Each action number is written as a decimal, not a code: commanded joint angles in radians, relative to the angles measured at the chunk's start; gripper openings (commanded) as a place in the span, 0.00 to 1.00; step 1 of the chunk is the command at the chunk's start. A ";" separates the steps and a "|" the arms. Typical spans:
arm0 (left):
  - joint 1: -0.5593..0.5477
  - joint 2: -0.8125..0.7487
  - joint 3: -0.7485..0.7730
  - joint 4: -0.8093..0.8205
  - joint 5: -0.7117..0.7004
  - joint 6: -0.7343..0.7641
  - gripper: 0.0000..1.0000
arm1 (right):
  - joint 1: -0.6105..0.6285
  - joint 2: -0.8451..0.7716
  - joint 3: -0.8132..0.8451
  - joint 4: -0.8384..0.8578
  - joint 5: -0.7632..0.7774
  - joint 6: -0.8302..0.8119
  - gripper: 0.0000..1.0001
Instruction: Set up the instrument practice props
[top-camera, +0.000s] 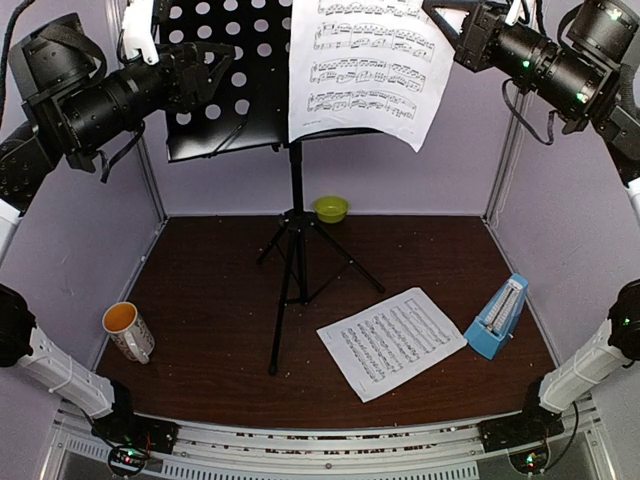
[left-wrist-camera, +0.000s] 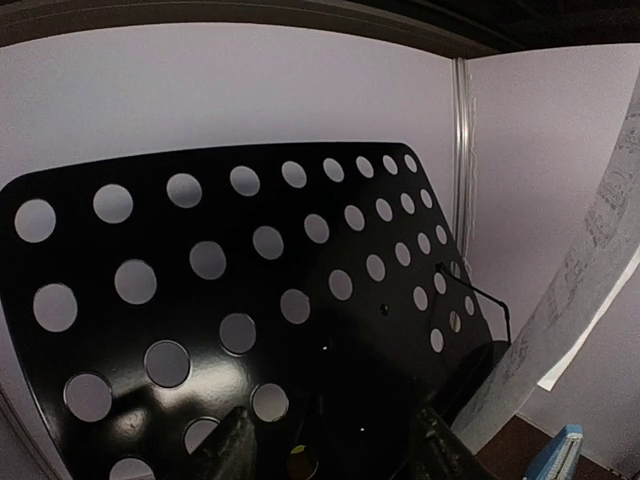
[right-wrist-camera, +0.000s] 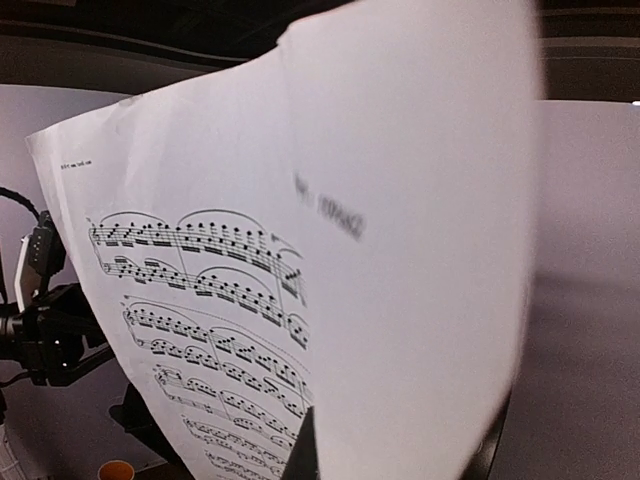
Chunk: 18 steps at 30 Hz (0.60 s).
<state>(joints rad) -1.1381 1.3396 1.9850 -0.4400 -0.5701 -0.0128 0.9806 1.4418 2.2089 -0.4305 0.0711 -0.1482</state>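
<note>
Music stand (top-camera: 294, 250) upright mid-table from above, sheet-music page (top-camera: 365, 70) against its desk (top-camera: 220, 110), side edge clamped in right gripper (top-camera: 432, 10); second page (top-camera: 392, 342) flat beside metronome (top-camera: 497, 318). Left wrist: left gripper (left-wrist-camera: 335, 455) empty, jaws apart, desk ahead. Right wrist: held page close.

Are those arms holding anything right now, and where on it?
The right fingers pinch the music sheet near its side edge. The left fingers are open by the stand, holding nothing.

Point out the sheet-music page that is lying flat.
The page beside the blue metronome, flat on the table. The other page hangs upright before the stand's perforated desk.
</note>
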 joint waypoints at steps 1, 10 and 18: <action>-0.003 0.020 0.010 -0.104 -0.016 0.013 0.54 | -0.038 0.035 0.035 0.037 -0.019 0.029 0.00; -0.006 0.038 -0.014 -0.214 0.005 -0.030 0.61 | -0.055 0.101 0.096 0.067 -0.028 0.044 0.00; -0.008 0.080 0.002 -0.243 -0.033 -0.013 0.63 | -0.054 0.141 0.134 0.098 0.014 0.064 0.00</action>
<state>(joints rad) -1.1408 1.3952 1.9724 -0.6670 -0.5739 -0.0273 0.9302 1.5730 2.3138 -0.3767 0.0628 -0.1070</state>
